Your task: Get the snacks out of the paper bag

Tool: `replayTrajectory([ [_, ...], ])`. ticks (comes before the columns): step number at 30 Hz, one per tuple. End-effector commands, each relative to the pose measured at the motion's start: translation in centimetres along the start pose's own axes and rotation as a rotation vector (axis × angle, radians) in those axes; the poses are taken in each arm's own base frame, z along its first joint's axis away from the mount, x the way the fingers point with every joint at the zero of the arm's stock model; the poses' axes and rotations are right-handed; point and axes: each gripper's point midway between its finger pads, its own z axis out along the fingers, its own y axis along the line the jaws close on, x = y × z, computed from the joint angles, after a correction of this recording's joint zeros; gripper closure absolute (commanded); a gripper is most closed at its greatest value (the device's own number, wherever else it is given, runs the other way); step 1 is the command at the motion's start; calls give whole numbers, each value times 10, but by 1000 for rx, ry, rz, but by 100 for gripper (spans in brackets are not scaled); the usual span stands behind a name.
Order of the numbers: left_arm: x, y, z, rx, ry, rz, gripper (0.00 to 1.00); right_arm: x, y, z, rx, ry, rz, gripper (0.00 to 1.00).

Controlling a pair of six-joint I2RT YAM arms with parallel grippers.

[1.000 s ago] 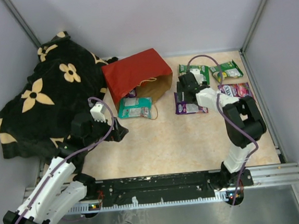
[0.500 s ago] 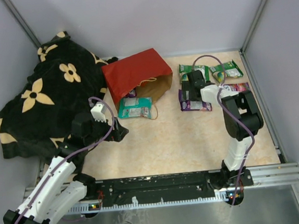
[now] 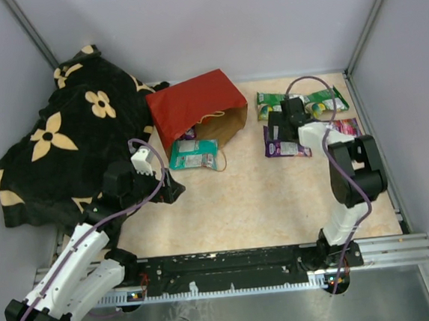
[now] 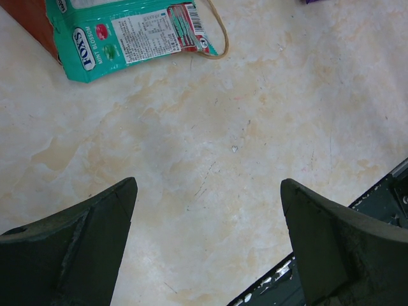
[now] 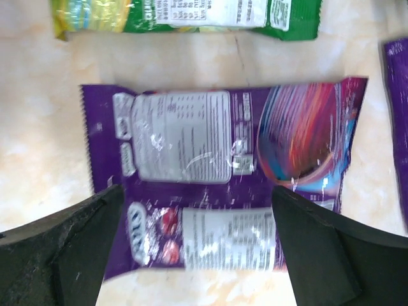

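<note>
Red paper bag (image 3: pixel 195 109) tipped on its side at back of table (image 3: pixel 263 201), mouth facing front. Teal packet (image 4: pixel 127 38) flat just outside the mouth. Purple packet (image 5: pixel 217 185), two green packets (image 3: pixel 328 104) and pink-red packet (image 3: pixel 345 127) out on the right. Right gripper (image 5: pixel 197 197) spread wide, empty, over purple packet. Left gripper (image 4: pixel 207 191) spread wide, empty, over bare tabletop near teal packet. Black flowered blanket (image 3: pixel 70 143) just beside bag.

The teal packet (image 4: pixel 127 38), lying by the left arm, reads "FOX'S" in blue on white, with smaller words beside it that seem to say "MINT BLOSSOM". The print on the purple packet (image 5: pixel 223 185) is too blurred to read.
</note>
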Motion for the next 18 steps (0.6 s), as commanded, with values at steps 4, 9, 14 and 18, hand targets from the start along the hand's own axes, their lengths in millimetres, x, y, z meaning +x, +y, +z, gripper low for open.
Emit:
replayTrajectory([
  [4, -1, -1, 0, 9, 2, 13, 0, -62, 52, -103, -365, -363, 345, 1],
  [9, -3, -1, -1, 3, -5, 13, 0, -51, 105, -150, -591, -474, 422, 2],
  [14, -4, -2, -2, 12, -8, 16, 0, -37, 169, -162, -797, -472, 499, 9],
  [18, -3, -3, -1, 17, -6, 16, 0, -42, 208, -150, -905, -436, 607, 21],
])
